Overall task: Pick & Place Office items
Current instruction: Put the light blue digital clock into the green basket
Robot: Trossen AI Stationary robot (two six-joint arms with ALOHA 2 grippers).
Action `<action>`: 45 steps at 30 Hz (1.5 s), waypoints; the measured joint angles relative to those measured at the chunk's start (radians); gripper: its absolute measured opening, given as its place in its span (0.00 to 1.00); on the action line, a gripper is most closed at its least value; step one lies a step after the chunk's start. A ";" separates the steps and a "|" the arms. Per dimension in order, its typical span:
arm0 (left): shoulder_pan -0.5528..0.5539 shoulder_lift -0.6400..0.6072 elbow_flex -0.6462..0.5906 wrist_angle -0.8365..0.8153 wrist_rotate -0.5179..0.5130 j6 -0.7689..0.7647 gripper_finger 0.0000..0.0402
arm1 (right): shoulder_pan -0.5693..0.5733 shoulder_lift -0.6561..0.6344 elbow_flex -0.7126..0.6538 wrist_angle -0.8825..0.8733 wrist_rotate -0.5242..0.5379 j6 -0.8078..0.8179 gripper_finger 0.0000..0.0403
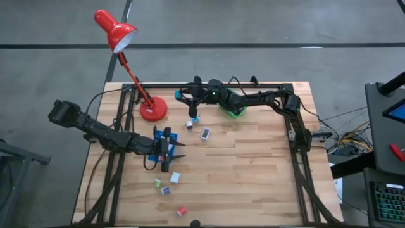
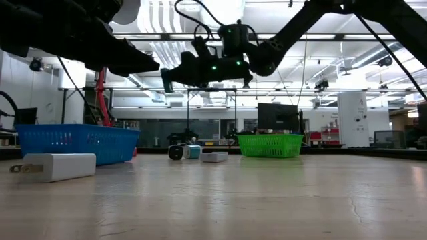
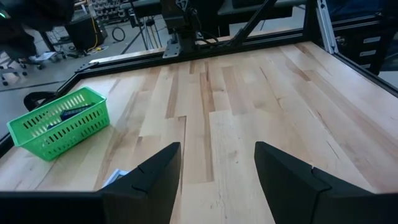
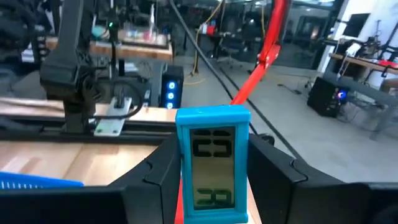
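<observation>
1. While the right gripper (image 4: 211,180) hung clamped on a teal display piece (image 4: 213,163) near the green basket (image 1: 231,110), the left gripper (image 3: 217,180) hovered by the blue tray (image 1: 163,147) — jaws apart, empty.
2. Task early — several items (image 1: 175,178) lay loose on the table (image 1: 253,177).

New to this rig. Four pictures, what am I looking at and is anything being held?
Two dark robot arms work over a wooden table. One camera looks straight down, one sits at table height, and one rides on each wrist. The right gripper is shut on a small teal clock-like display, held above the table's far side beside the green basket. The left gripper is open and empty, over the blue tray. A red desk lamp stands at the back. Small office items lie loose on the wood.
</observation>
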 joint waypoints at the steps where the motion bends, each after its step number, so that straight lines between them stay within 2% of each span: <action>1: 0.000 0.000 0.000 0.000 0.000 0.000 0.52 | 0.000 0.000 -0.016 0.024 0.016 0.009 0.35; 9: 0.000 0.000 0.000 0.000 0.000 0.000 0.52 | 0.000 0.000 -0.178 0.294 0.101 0.090 0.35; 13: 0.000 0.000 0.000 0.000 0.000 0.000 0.52 | -0.002 -0.003 -0.241 0.375 0.160 0.113 0.35; 19: 0.000 0.000 0.000 0.000 0.000 0.000 0.52 | -0.002 -0.049 -0.334 0.389 0.301 0.096 0.35; 29: 0.000 0.000 0.000 0.000 0.004 -0.002 0.52 | -0.014 -0.252 -0.557 0.409 0.448 0.046 0.35; 34: 0.000 0.000 0.000 0.000 0.005 -0.004 0.52 | -0.040 -0.353 -0.692 0.397 0.519 0.048 0.35; 37: 0.000 0.000 0.000 0.001 0.008 -0.004 0.52 | -0.061 -0.413 -0.750 0.346 0.521 0.066 0.35; 45: 0.000 0.000 0.000 0.023 0.012 0.000 0.52 | -0.097 -0.557 -0.791 0.052 0.518 0.093 0.35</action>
